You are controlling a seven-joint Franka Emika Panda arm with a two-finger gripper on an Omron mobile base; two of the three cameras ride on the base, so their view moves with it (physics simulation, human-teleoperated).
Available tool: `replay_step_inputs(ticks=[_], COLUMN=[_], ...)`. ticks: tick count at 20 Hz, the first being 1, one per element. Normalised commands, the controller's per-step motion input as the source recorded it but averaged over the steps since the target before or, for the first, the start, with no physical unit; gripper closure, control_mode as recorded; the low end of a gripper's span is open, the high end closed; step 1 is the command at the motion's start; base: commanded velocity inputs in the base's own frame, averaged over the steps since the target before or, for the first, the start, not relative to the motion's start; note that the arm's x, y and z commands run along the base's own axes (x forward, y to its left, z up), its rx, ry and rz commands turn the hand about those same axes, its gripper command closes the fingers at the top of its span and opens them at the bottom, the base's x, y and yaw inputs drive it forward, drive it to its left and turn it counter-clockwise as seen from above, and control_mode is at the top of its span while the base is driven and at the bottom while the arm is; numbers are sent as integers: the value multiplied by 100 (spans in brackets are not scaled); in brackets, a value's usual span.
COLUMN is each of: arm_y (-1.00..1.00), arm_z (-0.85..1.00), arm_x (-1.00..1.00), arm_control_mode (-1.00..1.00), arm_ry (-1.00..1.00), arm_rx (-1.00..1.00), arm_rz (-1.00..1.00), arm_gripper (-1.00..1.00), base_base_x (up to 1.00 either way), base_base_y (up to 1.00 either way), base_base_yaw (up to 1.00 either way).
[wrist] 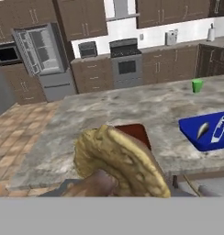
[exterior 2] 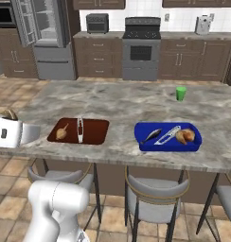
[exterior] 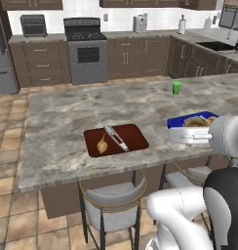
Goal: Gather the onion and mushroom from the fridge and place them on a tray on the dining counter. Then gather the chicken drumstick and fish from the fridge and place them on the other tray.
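Your claw (exterior 2: pixel 9 120) hangs off the desk's (exterior 2: pixel 122 101) front left corner, and its fingers are buried behind a tan piece (wrist: pixel 125 163). You can't see the jaws themselves, but the piece rides in mid-air at the claw, so read it as clamped on that piece. In the hand view the piece is cut off at the bottom: a knobbly golden-tan slab with a darker brown stub beneath. Whether it is the mushroom you cannot tell.

The other tray (exterior 2: pixel 96 125) lies near the desk's front edge, toward the left. On it rest a small tan teardrop and the slim silvery fish (exterior 2: pixel 80 130) just beside it. The blue tray (exterior 2: pixel 169 147) sits further right along the same edge and holds the brown-orange chicken drumstick at its right end, plus a dark sliver (exterior 2: pixel 150 136) and a pale strip (exterior 2: pixel 167 134), both too small to name.
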Motion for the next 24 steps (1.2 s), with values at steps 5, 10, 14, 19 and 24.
replay_step_inputs(ticks=[5, 10, 14, 19, 24], arm_y=[0, -12, -9, 0, 0], arm_z=[0, -1, -26, -51, -65], arm_x=[0, 80, 99, 78, 62], arm_control_mode=[100, -100, -100, -100, -100], arm_ry=[0, 28, 58, 51, 32], arm_rx=[0, 3, 0, -7, -4], arm_rz=[0, 4, 0, 0, 0], arm_gripper=[100, 100, 100, 100, 100], base_base_x=[87, 19, 0, 0, 0], base_base_y=[-15, -2, 0, 0, 0], base_base_yaw=[9, 1, 0, 0, 0])
